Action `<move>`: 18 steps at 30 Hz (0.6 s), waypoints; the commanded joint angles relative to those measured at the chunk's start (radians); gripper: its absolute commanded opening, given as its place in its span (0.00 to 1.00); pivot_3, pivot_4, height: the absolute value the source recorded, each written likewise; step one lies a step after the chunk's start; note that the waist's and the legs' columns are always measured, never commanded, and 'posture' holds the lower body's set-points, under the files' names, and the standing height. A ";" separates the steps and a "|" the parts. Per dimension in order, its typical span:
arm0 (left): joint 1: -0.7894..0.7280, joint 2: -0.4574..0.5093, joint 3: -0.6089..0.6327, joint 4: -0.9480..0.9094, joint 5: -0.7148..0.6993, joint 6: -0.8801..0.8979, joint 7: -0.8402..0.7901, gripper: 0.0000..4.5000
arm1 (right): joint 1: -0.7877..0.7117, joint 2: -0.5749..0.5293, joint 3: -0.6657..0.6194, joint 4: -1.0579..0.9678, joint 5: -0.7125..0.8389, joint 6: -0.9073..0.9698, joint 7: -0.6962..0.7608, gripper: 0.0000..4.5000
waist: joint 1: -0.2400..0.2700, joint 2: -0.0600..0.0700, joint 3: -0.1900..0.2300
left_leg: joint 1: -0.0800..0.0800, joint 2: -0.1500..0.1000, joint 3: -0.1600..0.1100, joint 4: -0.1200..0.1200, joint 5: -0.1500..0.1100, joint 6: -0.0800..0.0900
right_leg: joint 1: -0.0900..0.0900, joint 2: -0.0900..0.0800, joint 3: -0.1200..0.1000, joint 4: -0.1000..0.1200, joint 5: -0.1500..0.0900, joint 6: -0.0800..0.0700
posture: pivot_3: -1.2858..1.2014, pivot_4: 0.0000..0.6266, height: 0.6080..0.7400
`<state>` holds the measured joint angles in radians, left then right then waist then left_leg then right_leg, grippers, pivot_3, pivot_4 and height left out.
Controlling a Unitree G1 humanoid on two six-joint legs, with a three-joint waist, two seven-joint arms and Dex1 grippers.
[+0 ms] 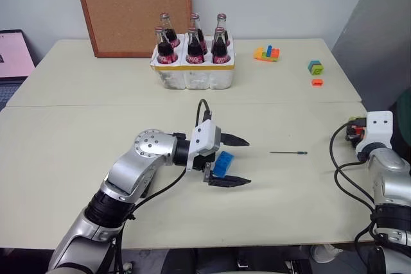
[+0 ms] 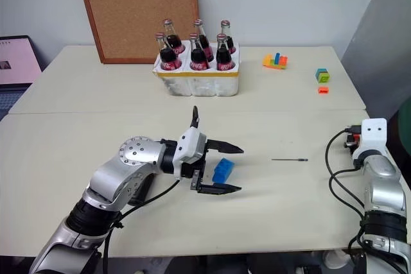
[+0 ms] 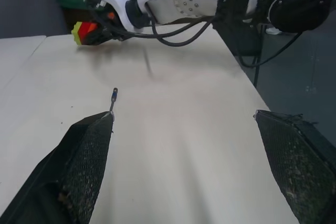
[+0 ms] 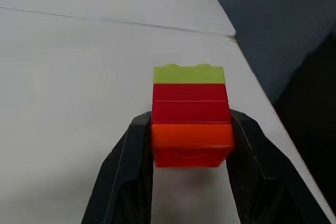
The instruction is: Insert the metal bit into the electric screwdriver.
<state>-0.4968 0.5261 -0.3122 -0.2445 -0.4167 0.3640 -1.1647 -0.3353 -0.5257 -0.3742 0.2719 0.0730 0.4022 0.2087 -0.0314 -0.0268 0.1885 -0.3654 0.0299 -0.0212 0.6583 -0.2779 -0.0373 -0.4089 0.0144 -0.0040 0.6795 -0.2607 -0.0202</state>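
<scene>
Left hand [image 1: 229, 160] spread wide near metal bit [image 1: 288, 153] on surface [image 1: 77, 158] — right hand [image 4: 190, 145] apparently clamps a brick stack [image 4: 191, 114].

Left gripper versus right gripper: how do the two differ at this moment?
The left gripper is open and holds nothing, while the right gripper is shut on a stack of green, red and orange toy bricks. The left gripper hangs near the table's middle beside a blue toy brick; the right gripper is at the table's right edge. Both have black fingers.

Thin metal bit [image 1: 288, 153] lies flat on table [image 1: 77, 158].
</scene>
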 commanded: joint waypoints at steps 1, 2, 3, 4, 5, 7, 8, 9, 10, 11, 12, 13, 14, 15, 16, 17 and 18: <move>-0.018 -0.006 -0.005 0.005 0.022 -0.029 -0.010 1.00 | 0.006 0.005 -0.036 -0.067 0.053 0.019 0.000 0.57 | 0.000 0.000 0.000 | 0.000 0.000 0.000 0.000 0.000 0.000 | 0.000 0.000 0.000 0.000 0.000 0.000 | 0.52 0.24 1.00; -0.018 -0.006 -0.005 0.007 0.025 -0.031 -0.012 1.00 | 0.016 0.009 -0.042 -0.090 0.069 0.028 0.002 0.61 | 0.000 0.000 0.000 | 0.000 0.000 0.000 0.000 0.000 0.000 | 0.000 0.000 0.001 0.000 0.000 0.000 | 0.52 0.24 1.00; -0.017 -0.006 -0.003 0.008 0.028 -0.031 -0.013 1.00 | 0.030 0.009 -0.048 -0.120 0.077 0.041 0.001 0.66 | 0.000 0.000 0.000 | 0.000 0.000 0.000 0.000 0.000 0.000 | 0.000 0.000 0.001 0.000 0.000 0.000 | 0.52 0.24 1.00; -0.016 -0.004 -0.002 0.006 0.030 -0.032 -0.014 1.00 | 0.048 0.006 -0.059 -0.158 0.085 0.051 -0.001 0.71 | 0.001 0.000 0.000 | 0.000 0.000 0.001 0.000 0.000 0.000 | 0.000 0.000 0.001 0.000 0.000 0.000 | 0.52 0.24 1.00; -0.014 -0.001 0.002 0.003 0.029 -0.031 -0.016 1.00 | 0.068 0.002 -0.071 -0.202 0.090 0.066 -0.005 0.76 | 0.002 0.000 0.000 | 0.000 0.000 0.000 0.000 0.000 0.000 | 0.000 0.000 0.000 0.000 0.000 0.000 | 0.52 0.24 1.00; -0.011 0.009 0.012 -0.008 0.021 -0.016 -0.016 1.00 | 0.105 -0.007 -0.093 -0.283 0.104 0.087 -0.005 0.85 | 0.003 0.001 0.000 | 0.000 0.000 0.000 0.000 0.000 0.000 | 0.000 0.000 0.000 0.000 0.000 0.000 | 0.52 0.24 1.00; -0.009 0.018 0.018 -0.015 0.014 -0.005 -0.017 1.00 | 0.122 -0.007 -0.107 -0.329 0.114 0.104 -0.007 0.90 | 0.003 0.001 0.000 | 0.000 0.000 0.000 0.000 0.000 0.000 | 0.000 0.000 0.000 0.000 -0.001 0.001 | 0.52 0.24 1.00; -0.007 0.029 0.025 -0.023 0.012 -0.001 -0.018 1.00 | 0.143 -0.014 -0.110 -0.378 0.120 0.118 0.004 0.94 | 0.003 0.001 0.000 | 0.000 0.000 0.000 0.000 0.000 0.000 | 0.000 0.000 0.000 0.000 -0.001 0.001 | 0.52 0.24 1.00; -0.004 0.043 0.035 -0.030 0.012 -0.002 -0.017 1.00 | 0.170 -0.030 -0.105 -0.431 0.117 0.124 0.022 0.99 | 0.003 0.001 0.000 | 0.000 -0.001 0.001 0.000 0.000 0.000 | 0.000 0.000 0.000 0.000 -0.001 0.001 | 0.52 0.24 1.00; 0.000 0.059 0.049 -0.040 0.007 0.003 -0.017 1.00 | 0.198 -0.050 -0.094 -0.486 0.112 0.124 0.047 0.99 | 0.002 0.002 0.000 | 0.000 -0.001 0.000 0.000 0.000 0.000 | 0.000 0.000 0.000 0.000 -0.001 0.001 | 0.52 0.24 1.00; 0.011 0.094 0.077 -0.054 -0.002 0.015 -0.022 1.00 | 0.237 -0.092 -0.071 -0.556 0.102 0.101 0.099 0.99 | 0.002 0.002 0.000 | 0.000 -0.001 0.001 0.000 0.000 0.000 | 0.000 0.000 0.001 0.000 -0.001 0.001 | 0.52 0.24 1.00; 0.024 0.132 0.102 -0.067 -0.006 0.019 -0.033 1.00 | 0.268 -0.133 -0.049 -0.614 0.095 0.081 0.150 0.99 | -0.001 0.003 0.001 | 0.000 -0.001 0.001 0.000 0.000 0.000 | -0.001 0.000 0.001 0.000 -0.001 0.001 | 0.52 0.24 1.00; 0.039 0.172 0.126 -0.079 -0.014 0.024 -0.049 1.00 | 0.289 -0.166 -0.033 -0.661 0.103 0.074 0.192 0.99 | -0.003 0.003 0.001 | 0.000 0.000 0.001 -0.001 0.000 0.000 | -0.001 0.000 0.001 0.000 -0.001 0.002 | 0.52 0.24 1.00; 0.054 0.209 0.149 -0.087 -0.020 0.029 -0.063 1.00 | 0.300 -0.187 -0.022 -0.698 0.130 0.077 0.233 0.99 | -0.006 0.003 0.001 | 0.000 0.000 0.001 -0.002 0.000 0.000 | -0.001 0.000 0.003 0.000 -0.001 0.002 | 0.52 0.24 1.00; 0.062 0.232 0.161 -0.092 -0.026 0.031 -0.071 1.00 | 0.304 -0.196 -0.019 -0.718 0.151 0.084 0.256 0.99 | -0.010 0.003 0.001 | 0.001 0.000 0.001 -0.003 0.000 0.000 | -0.001 0.000 0.004 0.000 -0.001 0.002 | 0.52 0.24 1.00; 0.075 0.265 0.181 -0.094 -0.025 0.033 -0.078 1.00 | 0.304 -0.205 -0.005 -0.758 0.198 0.091 0.303 0.99 | -0.010 0.003 0.001 | 0.001 0.000 0.001 -0.004 0.000 0.000 | -0.001 0.001 0.004 0.000 -0.001 0.002 | 0.52 0.24 1.00; 0.089 0.302 0.202 -0.092 -0.022 0.034 -0.087 1.00 | 0.301 -0.213 0.019 -0.803 0.252 0.101 0.358 0.99 | -0.010 0.003 0.001 | 0.002 0.001 0.000 -0.006 0.000 0.000 | -0.001 0.001 0.003 0.000 -0.001 0.002 | 0.52 0.24 1.00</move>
<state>-0.4213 0.7827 -0.1617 -0.3028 -0.4252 0.3946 -1.2307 -0.0235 -0.7260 -0.3894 -0.4289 0.2305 0.5055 0.4682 -0.0416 -0.0240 0.1897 -0.3633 0.0306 -0.0214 0.6517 -0.2779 -0.0373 -0.4101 0.0152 -0.0025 0.6792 -0.2616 -0.0186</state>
